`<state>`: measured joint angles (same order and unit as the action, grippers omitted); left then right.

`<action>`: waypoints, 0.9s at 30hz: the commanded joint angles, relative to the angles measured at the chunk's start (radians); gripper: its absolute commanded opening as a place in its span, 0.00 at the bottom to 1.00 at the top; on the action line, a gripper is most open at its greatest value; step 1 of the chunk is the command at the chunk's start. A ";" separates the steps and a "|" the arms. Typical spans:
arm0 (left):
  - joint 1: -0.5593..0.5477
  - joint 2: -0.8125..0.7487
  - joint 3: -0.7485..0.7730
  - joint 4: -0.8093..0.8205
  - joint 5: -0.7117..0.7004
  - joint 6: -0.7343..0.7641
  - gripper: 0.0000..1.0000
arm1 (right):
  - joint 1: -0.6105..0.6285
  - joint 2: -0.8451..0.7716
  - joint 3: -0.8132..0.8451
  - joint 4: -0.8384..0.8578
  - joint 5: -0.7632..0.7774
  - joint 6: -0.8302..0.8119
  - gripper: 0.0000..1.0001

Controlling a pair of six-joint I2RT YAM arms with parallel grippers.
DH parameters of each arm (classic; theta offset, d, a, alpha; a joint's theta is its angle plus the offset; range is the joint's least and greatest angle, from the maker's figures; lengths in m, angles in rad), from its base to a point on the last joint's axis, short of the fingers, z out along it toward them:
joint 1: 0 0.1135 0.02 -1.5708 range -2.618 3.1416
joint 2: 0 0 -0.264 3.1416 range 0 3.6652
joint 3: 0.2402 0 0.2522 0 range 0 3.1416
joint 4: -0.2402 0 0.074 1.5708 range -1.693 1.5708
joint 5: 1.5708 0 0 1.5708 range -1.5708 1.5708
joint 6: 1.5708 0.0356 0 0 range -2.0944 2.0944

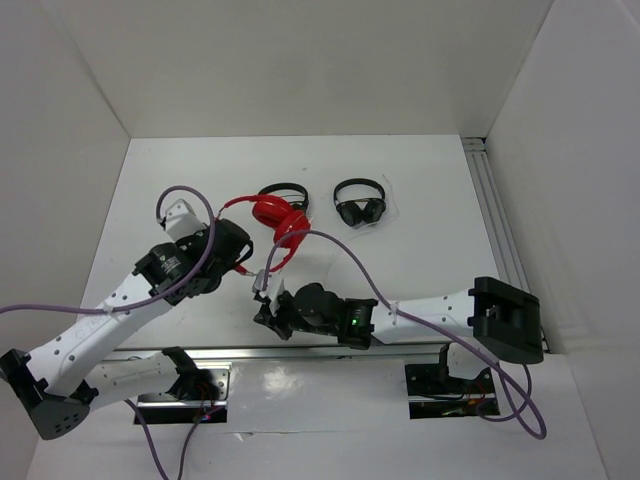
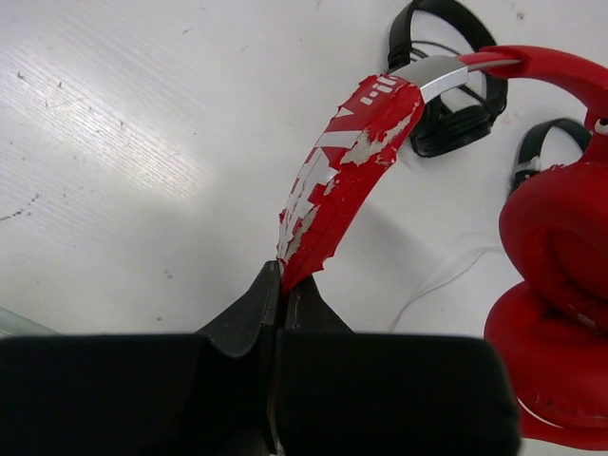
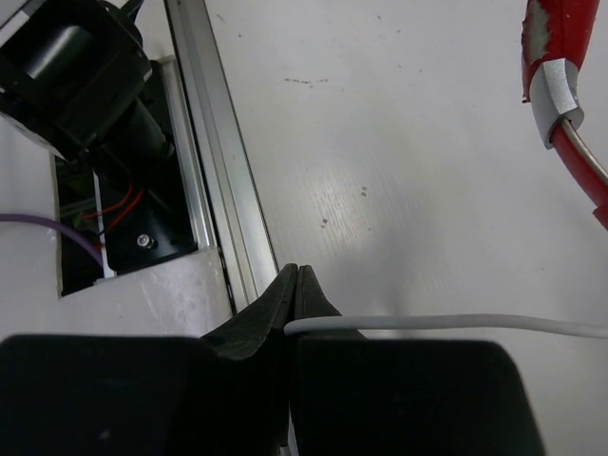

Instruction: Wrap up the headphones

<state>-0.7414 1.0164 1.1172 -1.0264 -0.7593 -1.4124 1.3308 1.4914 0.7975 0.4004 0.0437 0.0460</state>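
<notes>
I see a white, lightly scuffed table (image 1: 430, 190), evenly lit and enclosed by plain white walls (image 1: 300, 60) on three sides. One aluminium rail (image 1: 497, 215) runs along its right edge, a second rail (image 3: 220, 190) along its near edge.

On the headphones (image 2: 351, 161), the glossy red headband coating flakes just above the matt black plastic left fingers (image 2: 249, 312), baring silvery patches; the white surface (image 2: 142, 142) looks scuffed.

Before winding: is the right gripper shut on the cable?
Shut: the right gripper has its tips together, the white cable pinched between them.
</notes>
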 commanded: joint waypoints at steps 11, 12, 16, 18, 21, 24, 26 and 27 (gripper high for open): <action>0.007 -0.018 -0.040 0.169 0.032 0.154 0.00 | 0.016 -0.111 -0.049 0.006 0.042 -0.026 0.13; 0.007 -0.009 -0.025 0.160 0.032 0.176 0.00 | 0.016 -0.126 -0.049 0.006 0.042 -0.026 0.13; -0.003 0.014 -0.013 0.172 0.057 0.271 0.00 | 0.016 -0.154 -0.038 -0.035 0.061 -0.044 0.15; -0.013 0.024 -0.013 0.184 0.069 0.325 0.00 | 0.016 -0.184 -0.026 -0.067 0.070 -0.057 0.15; -0.036 0.045 -0.013 0.184 0.069 0.357 0.00 | 0.016 -0.212 -0.017 -0.092 0.091 -0.066 0.18; -0.047 0.065 -0.022 0.193 0.078 0.401 0.00 | 0.016 -0.238 -0.006 -0.132 0.116 -0.066 0.19; -0.056 0.074 -0.022 0.193 0.078 0.424 0.00 | 0.016 -0.238 0.009 -0.164 0.125 -0.075 0.22; -0.056 0.083 -0.022 0.193 0.078 0.446 0.00 | 0.016 -0.247 0.019 -0.182 0.125 -0.075 0.22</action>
<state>-0.7906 1.0981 1.0546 -0.9108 -0.6739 -1.0210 1.3376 1.2770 0.7578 0.2794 0.1326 -0.0051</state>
